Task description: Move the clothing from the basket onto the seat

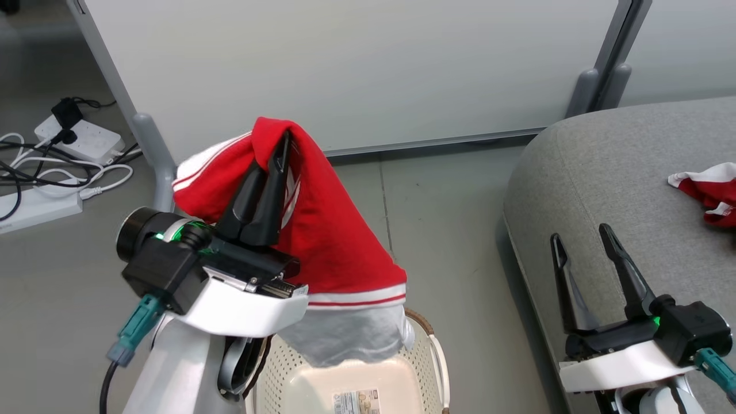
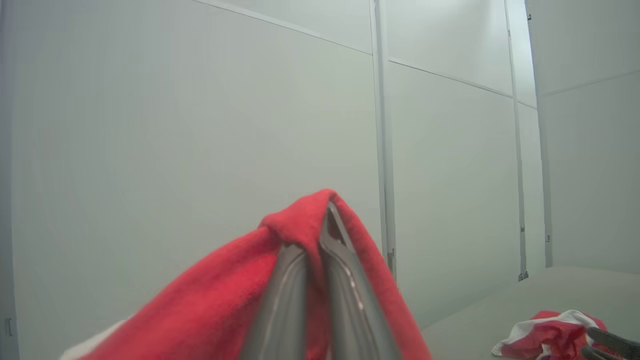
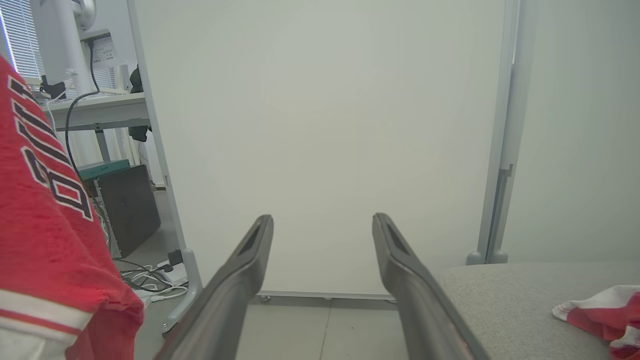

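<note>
My left gripper (image 1: 283,141) is shut on a red jersey (image 1: 333,241), which hangs raised above the cream basket (image 1: 425,345) at the bottom centre. Its fold drapes over both dark fingers (image 2: 345,290) in the left wrist view. Dark outlined letters on that jersey (image 3: 50,210) show at the left of the right wrist view. A second red and white garment (image 1: 710,192) lies crumpled on the grey seat (image 1: 609,172) at the right. My right gripper (image 1: 583,238) stands open over the seat's left edge, nothing between its fingers (image 3: 415,280).
A pale partition wall (image 1: 345,69) with grey feet stands behind. Power strips and tangled cables (image 1: 52,167) lie on the grey floor at the left. A desk and a dark cabinet (image 3: 125,205) sit beyond the partition. Open floor separates basket and seat.
</note>
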Available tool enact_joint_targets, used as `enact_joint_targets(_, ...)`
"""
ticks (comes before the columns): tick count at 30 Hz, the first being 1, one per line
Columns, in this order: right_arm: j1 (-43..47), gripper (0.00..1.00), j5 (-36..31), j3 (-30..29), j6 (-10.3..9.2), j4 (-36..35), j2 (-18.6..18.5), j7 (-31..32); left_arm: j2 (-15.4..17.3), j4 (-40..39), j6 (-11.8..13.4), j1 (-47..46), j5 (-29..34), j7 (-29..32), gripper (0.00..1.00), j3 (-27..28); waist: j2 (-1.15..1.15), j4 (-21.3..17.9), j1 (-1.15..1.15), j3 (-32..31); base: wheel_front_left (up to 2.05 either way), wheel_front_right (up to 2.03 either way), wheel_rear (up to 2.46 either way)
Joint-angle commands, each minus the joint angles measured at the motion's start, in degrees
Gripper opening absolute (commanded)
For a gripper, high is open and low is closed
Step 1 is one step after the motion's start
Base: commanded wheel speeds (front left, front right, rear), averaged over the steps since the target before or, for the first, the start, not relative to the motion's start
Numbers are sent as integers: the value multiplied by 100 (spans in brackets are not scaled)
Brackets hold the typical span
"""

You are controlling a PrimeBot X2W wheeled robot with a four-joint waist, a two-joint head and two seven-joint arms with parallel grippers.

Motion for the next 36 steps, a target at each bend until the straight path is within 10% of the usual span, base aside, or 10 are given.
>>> enact_joint_targets(1,96,100,24,6,1,-24,-32,-28,10,-206,48,79,-29,-2,0,41,0,-30,0,-61,0,0,0)
enact_joint_targets(15,375,100,-70,5,1,-103,-67,-28,8,-1178,-26,33,-200,-2,0,-309,0,-153,0,-247,0,0,0)
enact_joint_targets(27,298,100,-48,-5,1,-119,-51,-28,14,-714,-214,84,-369,-3,0,-1579,0,-272,0,-175,0,0,0)
enact_joint_targets(36,232,100,-38,0,1,-178,-80,-29,13,-457,-187,-26,-407,-3,0,-1450,0,-369,0,-120,0,0,0)
